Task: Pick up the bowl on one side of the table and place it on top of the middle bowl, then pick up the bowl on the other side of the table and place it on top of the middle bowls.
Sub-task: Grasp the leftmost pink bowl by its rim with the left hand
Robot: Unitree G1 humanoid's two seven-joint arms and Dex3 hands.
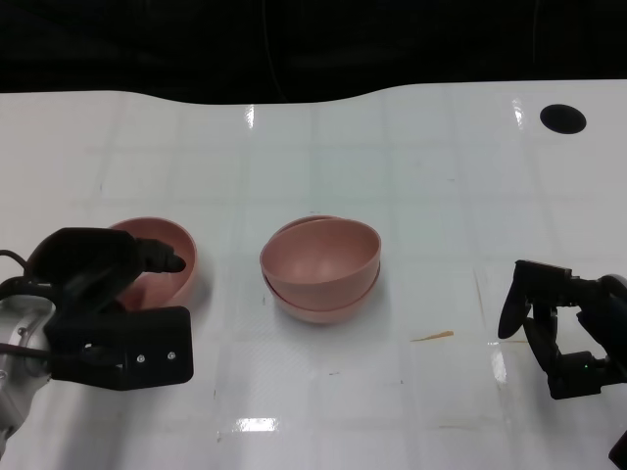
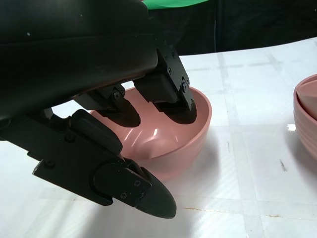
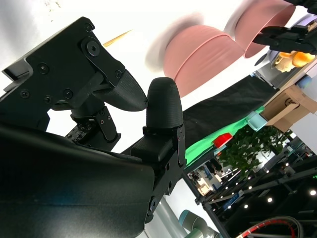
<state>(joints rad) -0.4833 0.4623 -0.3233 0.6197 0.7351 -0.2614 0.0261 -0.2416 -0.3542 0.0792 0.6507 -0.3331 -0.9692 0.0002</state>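
Stack: one pink bowl nested in middle bowl [image 1: 320,266] | left bowl [image 1: 168,257] unstacked; left hand [image 1: 103,304] fingers straddle its rim, grasp unclear | right hand [image 1: 558,328] released, idle.

Left hand [image 1: 108,308] at side bowl [image 1: 167,257]

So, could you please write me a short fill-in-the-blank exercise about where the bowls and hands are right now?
1. The middle stack holds ___ bowls.
2. The left hand has fingers reaching inside the single ___ bowl.
3. The right hand holds ___.
4. A small ___ streak lies on the table near the stack.

Missing words: two; pink; nothing; orange
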